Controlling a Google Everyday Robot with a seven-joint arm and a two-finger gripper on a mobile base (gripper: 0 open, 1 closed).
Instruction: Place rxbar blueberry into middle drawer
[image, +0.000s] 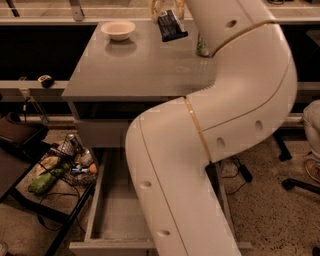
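Note:
The rxbar blueberry (171, 26), a dark blue wrapper with pale print, hangs tilted just above the far edge of the grey cabinet top (140, 67). My gripper (168, 9) sits at the top edge of the view, shut on the bar's upper end. My big white arm (200, 150) bends down through the middle of the view. Below it, the middle drawer (116, 210) stands pulled open, and what shows of its plain grey floor is bare. The arm hides the drawer's right half.
A white bowl (118, 29) sits at the far left of the cabinet top. A green-and-white can (201, 47) peeks out beside the arm. A wire basket of clutter (67, 162) stands on a low black stand left of the drawer. Office chair bases (300, 180) are at right.

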